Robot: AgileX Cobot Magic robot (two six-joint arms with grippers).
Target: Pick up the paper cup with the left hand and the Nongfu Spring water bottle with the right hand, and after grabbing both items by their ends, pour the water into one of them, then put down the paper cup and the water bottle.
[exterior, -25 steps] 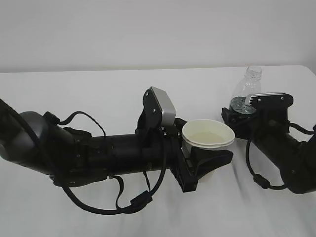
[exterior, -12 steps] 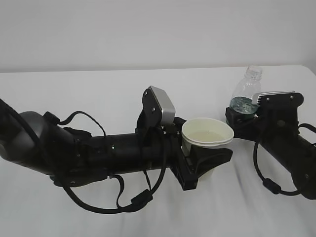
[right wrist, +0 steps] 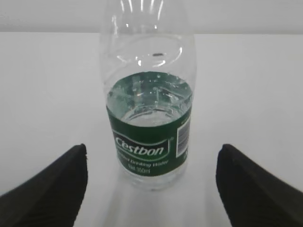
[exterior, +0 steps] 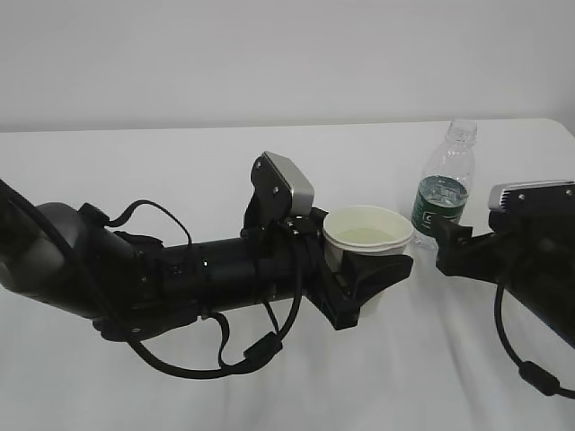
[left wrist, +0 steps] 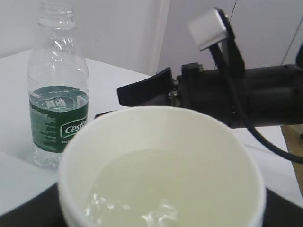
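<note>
Right end effector (right wrist: 151, 182) is backing off wide open, Cestbon water bottle (exterior: 442, 193) standing free; left end effector (exterior: 382, 278) is gripping the filled paper cup (exterior: 367, 235).

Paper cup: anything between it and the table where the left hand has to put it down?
Nothing visible. The paper cup sits upright in the left hand with water in it, low over bare table. The bottle stands off to its right, and the right hand is open, clear of the bottle.
</note>
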